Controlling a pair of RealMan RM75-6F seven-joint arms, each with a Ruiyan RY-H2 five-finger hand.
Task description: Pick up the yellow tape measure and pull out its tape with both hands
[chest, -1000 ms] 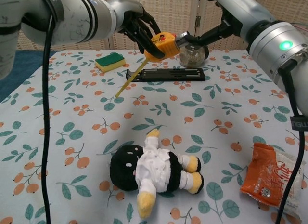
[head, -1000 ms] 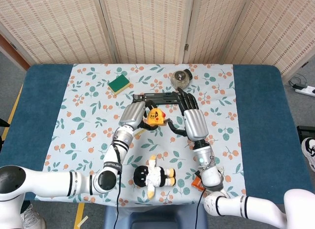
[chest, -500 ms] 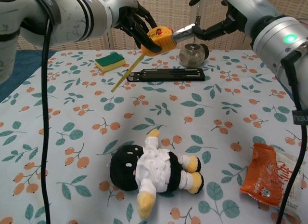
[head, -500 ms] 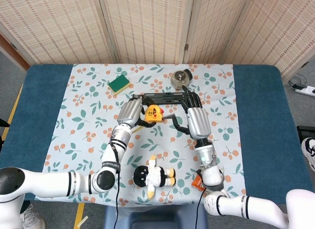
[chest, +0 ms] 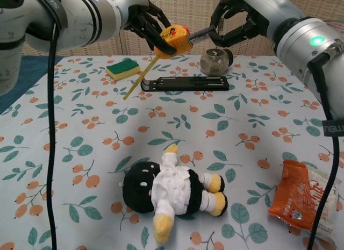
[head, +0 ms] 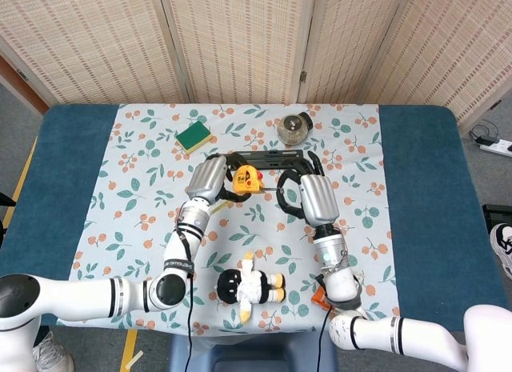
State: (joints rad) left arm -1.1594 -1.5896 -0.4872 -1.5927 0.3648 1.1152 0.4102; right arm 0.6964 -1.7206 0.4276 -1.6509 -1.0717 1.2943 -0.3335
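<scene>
Both arms raised over the floral tablecloth [chest: 70, 153], above the black bar [chest: 185, 84] and near the glass jar [chest: 213, 61]. Left hand [chest: 144, 21] grips the yellow tape measure [chest: 173, 39] aloft; right hand [chest: 232, 23] pinches the tape [chest: 200, 33], a short stretch showing — pull-out just begun, I judge. Next: hold the case steady, draw the hands apart along the tape's line.

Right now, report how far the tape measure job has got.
Done: the left hand holds the yellow tape measure lifted above the table. In hand: the right hand pinches the tape, a short length showing between the hands. Left: drawing it out further.
</scene>
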